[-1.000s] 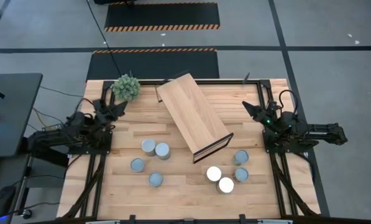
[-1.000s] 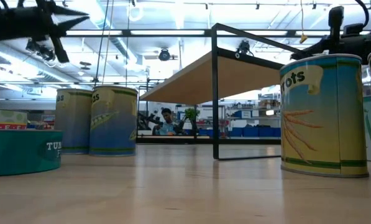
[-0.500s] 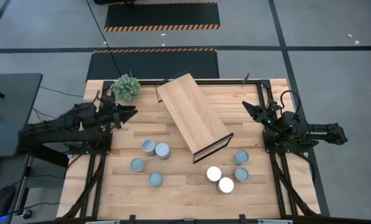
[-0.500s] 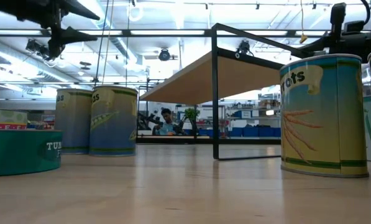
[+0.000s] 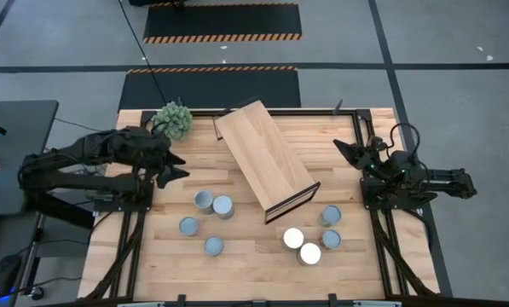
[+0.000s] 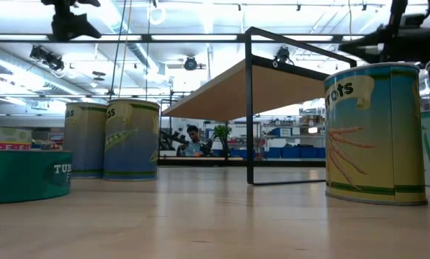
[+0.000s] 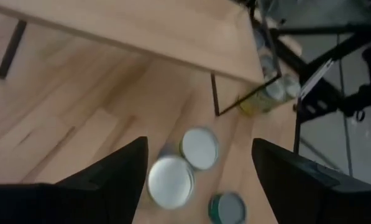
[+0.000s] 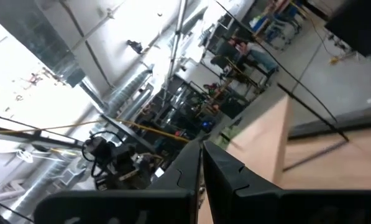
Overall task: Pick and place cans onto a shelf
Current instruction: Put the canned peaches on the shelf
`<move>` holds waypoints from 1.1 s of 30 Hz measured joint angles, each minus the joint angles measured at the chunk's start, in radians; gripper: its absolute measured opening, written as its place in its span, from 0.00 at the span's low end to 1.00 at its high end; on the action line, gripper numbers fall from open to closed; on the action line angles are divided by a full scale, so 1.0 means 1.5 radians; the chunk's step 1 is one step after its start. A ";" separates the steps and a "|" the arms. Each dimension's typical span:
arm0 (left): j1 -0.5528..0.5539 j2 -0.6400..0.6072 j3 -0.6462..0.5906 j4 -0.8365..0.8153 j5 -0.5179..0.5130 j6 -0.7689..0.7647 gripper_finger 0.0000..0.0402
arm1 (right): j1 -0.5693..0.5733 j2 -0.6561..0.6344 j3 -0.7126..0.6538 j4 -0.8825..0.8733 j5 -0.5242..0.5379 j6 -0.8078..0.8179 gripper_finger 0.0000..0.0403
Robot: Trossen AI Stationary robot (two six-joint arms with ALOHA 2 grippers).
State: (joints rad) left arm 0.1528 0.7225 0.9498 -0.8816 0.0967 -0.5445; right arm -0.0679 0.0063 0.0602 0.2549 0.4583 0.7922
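Observation:
Several cans stand upright on the table: two grey-topped ones [image 5: 203, 200] [image 5: 222, 206] side by side near the middle, two more [image 5: 188, 226] [image 5: 214, 246] nearer the front, and a group at the right, two of them cream-topped [image 5: 293, 238]. The shelf [image 5: 265, 159] stands slantwise across the far middle on its dark frame. My left gripper [image 5: 176, 164] hovers open, high above the table's left part, tilted down toward the grey-topped pair [image 7: 199, 147]. My right gripper [image 5: 339, 147] is shut in the air at the table's right, holding nothing.
A green spiky plant ball [image 5: 173, 119] sits at the far left corner, just behind my left arm. In the low view a flat teal tin [image 6: 24, 173] and a tall carrot can [image 6: 373, 133] stand close to the front edge.
My left gripper has opened. It has sunk a little, moved from the table's left edge toward the middle, and tipped downward toward the cans. No can has moved.

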 joint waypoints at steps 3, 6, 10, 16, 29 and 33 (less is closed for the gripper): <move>0.000 0.020 0.007 -0.049 0.036 -0.013 0.73 | -0.001 0.002 0.035 -0.030 0.001 -0.022 0.06; -0.009 0.043 0.007 -0.112 0.075 -0.017 0.73 | -0.001 0.020 0.078 -0.106 0.000 -0.018 0.06; -0.059 0.079 0.007 -0.155 0.091 -0.034 0.73 | 0.000 0.076 0.149 -0.173 -0.023 -0.037 0.06; -0.158 0.149 0.007 -0.184 0.038 -0.054 0.73 | -0.004 0.167 0.231 -0.243 0.001 -0.113 0.07; -0.244 0.289 0.007 -0.170 -0.071 -0.062 0.82 | -0.023 0.226 0.252 -0.235 -0.022 -0.139 0.20; -0.244 0.319 0.007 -0.160 -0.080 -0.056 0.91 | -0.023 0.226 0.252 -0.227 -0.023 -0.134 0.20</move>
State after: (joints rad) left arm -0.2138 1.2004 0.9596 -1.1217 -0.0236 -0.6285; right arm -0.1017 0.3450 0.4385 -0.0856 0.4244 0.5911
